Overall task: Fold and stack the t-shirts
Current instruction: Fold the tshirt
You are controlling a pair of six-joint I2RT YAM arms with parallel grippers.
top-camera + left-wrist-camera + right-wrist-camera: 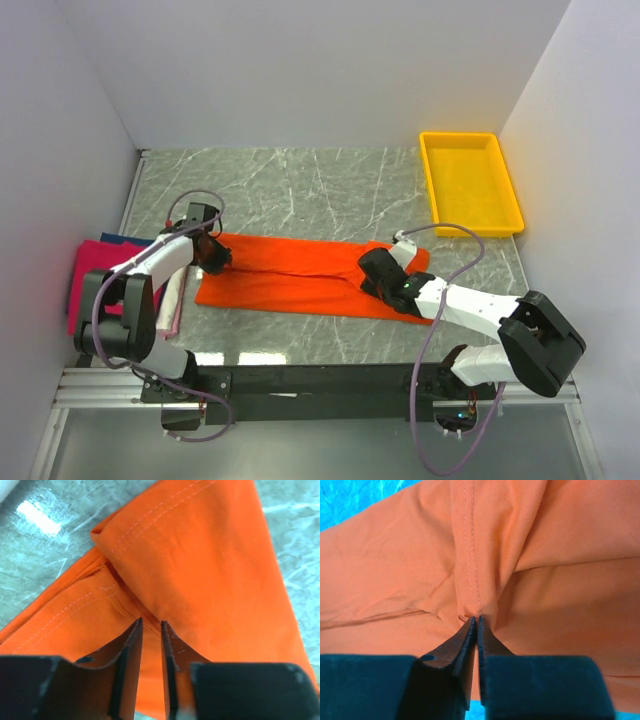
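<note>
Limp, bright orange shirt [290, 280] by near edge of table [300, 190].
Seam pinched by right gripper [476, 619]; left gripper [151, 622] narrowly parted (grip unclear); take hems.

The left arm [150, 262] hides much of the folded magenta-pink, dark blue and pale shirts [88, 275]; both wrist views crop the bright orange cloth t-shirt [290, 272]. Whether the left gripper [151, 621] pinches it is unclear.

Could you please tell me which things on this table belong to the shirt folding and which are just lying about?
Part of the job: orange shirt, laid lengthwise across the table; pink shirt, blue shirt and pale shirt, piled at the left edge.
Just lying about: yellow tray, back right corner.
</note>
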